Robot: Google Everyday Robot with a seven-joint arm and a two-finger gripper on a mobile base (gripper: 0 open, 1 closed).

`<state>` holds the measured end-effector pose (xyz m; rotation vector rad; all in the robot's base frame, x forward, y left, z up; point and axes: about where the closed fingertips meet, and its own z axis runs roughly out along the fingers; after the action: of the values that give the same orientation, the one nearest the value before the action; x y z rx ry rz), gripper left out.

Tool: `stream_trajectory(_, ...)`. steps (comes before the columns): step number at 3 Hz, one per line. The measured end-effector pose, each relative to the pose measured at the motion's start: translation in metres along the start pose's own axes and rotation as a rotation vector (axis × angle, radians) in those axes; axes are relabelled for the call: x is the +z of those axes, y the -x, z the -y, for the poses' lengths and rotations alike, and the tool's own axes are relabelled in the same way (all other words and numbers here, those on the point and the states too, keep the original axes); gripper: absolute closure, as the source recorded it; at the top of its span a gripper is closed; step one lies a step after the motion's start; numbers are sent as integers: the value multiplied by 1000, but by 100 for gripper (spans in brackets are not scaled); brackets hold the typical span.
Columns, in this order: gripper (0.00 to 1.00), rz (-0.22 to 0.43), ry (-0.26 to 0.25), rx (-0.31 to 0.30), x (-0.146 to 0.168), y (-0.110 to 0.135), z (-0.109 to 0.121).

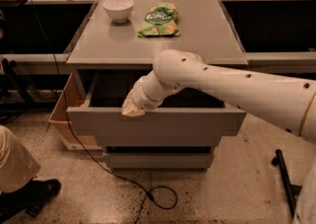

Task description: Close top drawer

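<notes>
The top drawer (163, 125) is a wide grey box drawer with a plain flat front, pulled partly out from under the grey cabinet top (158, 45). Its dark inside shows behind the front. My white arm reaches in from the right, and the gripper (132, 110) rests at the top edge of the drawer front, left of its middle. Only the tan tip shows. A shorter grey drawer front (158, 160) sits below, almost shut.
A white bowl (118, 8) and a green chip bag (160, 19) lie on the cabinet top. A cardboard box (61, 114) stands left of the cabinet. A black cable (148, 193) loops on the floor. A person's leg and shoe (24, 188) are at the lower left.
</notes>
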<state>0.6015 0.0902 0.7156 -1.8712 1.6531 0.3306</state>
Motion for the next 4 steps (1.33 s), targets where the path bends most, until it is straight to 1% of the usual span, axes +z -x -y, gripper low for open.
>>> stream_trajectory(1, 100, -9, -21, -23, -9, 4, 10)
stream_trajectory(2, 100, -17, -18, 1, -51, -11, -6)
stream_trajectory(3, 100, -14, -24, 22, -57, -17, -7)
stream_trajectory(4, 100, 30, -29, 51, -40, -14, -22)
